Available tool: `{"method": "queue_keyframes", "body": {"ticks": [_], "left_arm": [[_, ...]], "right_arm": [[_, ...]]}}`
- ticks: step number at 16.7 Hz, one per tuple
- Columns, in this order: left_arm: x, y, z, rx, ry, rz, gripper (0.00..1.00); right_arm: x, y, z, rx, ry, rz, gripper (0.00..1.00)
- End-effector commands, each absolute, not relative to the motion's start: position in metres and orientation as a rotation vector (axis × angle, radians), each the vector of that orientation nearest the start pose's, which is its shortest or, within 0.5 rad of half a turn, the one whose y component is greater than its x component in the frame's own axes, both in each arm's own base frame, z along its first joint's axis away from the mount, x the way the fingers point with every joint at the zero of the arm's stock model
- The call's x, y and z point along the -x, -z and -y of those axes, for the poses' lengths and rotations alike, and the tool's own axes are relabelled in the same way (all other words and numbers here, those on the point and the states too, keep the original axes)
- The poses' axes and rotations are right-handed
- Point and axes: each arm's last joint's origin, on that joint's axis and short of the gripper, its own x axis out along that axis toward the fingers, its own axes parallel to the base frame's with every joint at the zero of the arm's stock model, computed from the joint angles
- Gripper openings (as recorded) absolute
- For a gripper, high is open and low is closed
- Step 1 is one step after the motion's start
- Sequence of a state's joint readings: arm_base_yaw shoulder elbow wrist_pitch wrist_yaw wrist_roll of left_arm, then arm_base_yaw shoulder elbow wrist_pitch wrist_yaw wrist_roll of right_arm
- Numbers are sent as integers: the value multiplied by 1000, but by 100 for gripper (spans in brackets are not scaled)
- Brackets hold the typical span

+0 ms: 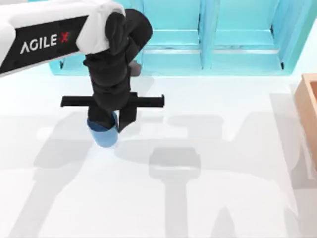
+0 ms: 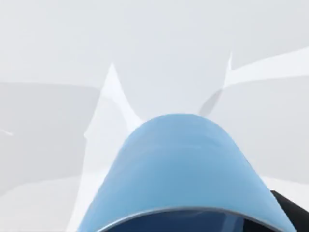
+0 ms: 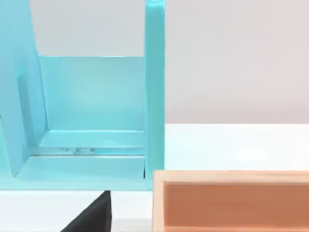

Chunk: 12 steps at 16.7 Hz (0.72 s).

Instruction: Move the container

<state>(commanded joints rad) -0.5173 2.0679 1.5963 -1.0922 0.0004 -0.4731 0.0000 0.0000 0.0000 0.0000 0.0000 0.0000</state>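
The container (image 1: 103, 136) is a small blue cup standing left of the table's middle, in front of the turquoise shelf. My left gripper (image 1: 110, 127) comes straight down over it, and its black body hides most of the rim. One dark finger (image 1: 126, 117) runs down against the cup's right side. The left wrist view has the container (image 2: 183, 169) very close, its rim at the lower edge and a dark fingertip (image 2: 291, 212) beside it. My right arm is parked off to the right, its wrist camera facing the shelf and the box.
A big turquoise shelf unit (image 1: 218, 44) runs along the back of the table, and the right wrist view looks into one of its compartments (image 3: 91, 111). A tan wooden box (image 1: 308, 106) sits at the right edge, with its near wall (image 3: 231, 200) close to the right wrist camera.
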Motion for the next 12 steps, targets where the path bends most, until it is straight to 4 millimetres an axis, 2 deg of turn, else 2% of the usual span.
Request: {"method": "queue_keyframes", "body": {"ticks": [5,8,10,12], "left_arm": [[-350,-191,114,13,-14,-1563,0],[-338,-200,60,-2,-1,-1565,0],[-326,-204,37,-12,6,-1569,0],[-319,-206,29,-19,12,-1573,0]], "right_arm": [[-106,-160,1,0,0,0,100],[-106,-160,1,0,0,0,100],[-106,-160,1,0,0,0,100],[-106,-160,1,0,0,0,100]]}}
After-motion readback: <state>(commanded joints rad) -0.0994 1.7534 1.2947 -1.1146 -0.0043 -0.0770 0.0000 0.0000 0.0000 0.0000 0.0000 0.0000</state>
